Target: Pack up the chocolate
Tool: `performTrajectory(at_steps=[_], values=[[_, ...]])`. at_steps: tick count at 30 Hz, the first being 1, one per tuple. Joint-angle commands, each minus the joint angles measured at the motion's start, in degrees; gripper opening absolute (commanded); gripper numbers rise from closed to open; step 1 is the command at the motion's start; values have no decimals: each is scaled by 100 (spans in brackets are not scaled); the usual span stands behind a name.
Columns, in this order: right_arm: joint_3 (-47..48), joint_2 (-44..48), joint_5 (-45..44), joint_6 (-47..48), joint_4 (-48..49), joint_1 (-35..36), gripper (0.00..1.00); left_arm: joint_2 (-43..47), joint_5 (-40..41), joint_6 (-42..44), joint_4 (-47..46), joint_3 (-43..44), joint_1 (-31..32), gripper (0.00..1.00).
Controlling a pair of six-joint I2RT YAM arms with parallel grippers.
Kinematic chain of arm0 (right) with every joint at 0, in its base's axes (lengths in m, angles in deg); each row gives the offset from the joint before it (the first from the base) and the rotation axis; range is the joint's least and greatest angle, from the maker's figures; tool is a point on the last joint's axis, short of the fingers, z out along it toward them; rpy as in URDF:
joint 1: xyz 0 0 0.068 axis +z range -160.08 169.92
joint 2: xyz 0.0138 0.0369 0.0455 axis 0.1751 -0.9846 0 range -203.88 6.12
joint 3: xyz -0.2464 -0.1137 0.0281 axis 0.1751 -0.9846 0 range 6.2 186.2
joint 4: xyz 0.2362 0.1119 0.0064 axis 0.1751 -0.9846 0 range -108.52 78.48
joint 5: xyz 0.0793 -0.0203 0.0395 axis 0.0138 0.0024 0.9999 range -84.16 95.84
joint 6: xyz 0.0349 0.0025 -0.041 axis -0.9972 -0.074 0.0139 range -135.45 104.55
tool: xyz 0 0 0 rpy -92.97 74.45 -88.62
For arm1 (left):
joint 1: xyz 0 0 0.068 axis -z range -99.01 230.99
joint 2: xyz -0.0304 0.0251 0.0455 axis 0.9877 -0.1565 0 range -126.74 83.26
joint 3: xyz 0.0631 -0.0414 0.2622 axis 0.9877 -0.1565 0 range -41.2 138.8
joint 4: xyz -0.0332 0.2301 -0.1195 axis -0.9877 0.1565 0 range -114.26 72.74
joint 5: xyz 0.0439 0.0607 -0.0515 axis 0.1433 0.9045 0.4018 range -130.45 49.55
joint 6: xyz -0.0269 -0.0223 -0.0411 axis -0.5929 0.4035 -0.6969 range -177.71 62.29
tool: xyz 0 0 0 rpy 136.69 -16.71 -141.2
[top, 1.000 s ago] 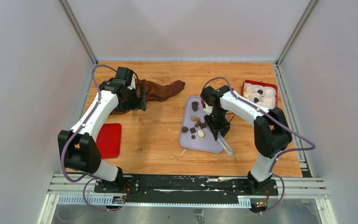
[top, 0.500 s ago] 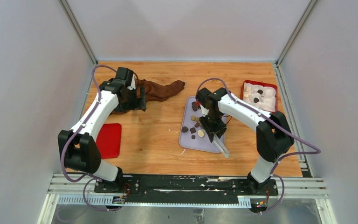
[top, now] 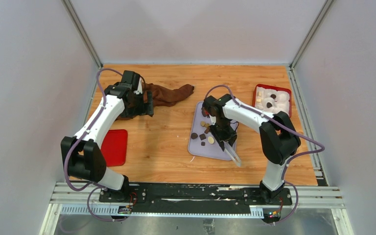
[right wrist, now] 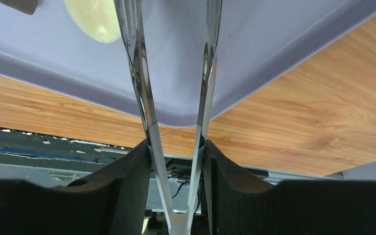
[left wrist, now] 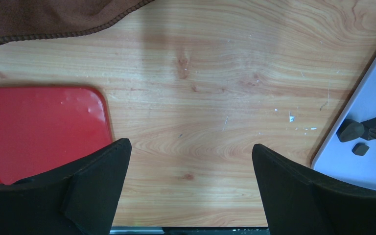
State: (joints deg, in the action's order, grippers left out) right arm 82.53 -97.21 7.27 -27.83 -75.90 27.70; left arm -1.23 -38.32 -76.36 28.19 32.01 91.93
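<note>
Tongs [right wrist: 139,73] clamped in the right gripper [right wrist: 176,147] are shown both wrist-close and from above; the left gripper [left wrist: 190,147] is spread wide.

Open table [top: 164,139] runs between red lid [top: 114,147] and tray [top: 204,151] holding chocolate [top: 202,143].

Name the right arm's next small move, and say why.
Probably squeeze the tongs shut on the dark chocolate. The right end effector grips the tongs, their arms spread over the lavender tray, and that piece lies at their tips.
</note>
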Motion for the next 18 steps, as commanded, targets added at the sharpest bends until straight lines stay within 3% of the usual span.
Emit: performTrajectory(at_steps=[1, 8, 14, 18], values=[[111, -130, -136, -73, -120, 97, 43, 102, -5, -15, 12, -17, -22, 100], [158, -128, -380, -97, -120, 94, 36, 91, 16, -19, 11, -44, -22, 100], [136, 103, -628, -137, -185, 95, 2, 69, 15, 8, 11, -26, -22, 100], [86, 388, -786, -209, -277, 74, 0, 85, 28, 20, 12, -51, -22, 100]])
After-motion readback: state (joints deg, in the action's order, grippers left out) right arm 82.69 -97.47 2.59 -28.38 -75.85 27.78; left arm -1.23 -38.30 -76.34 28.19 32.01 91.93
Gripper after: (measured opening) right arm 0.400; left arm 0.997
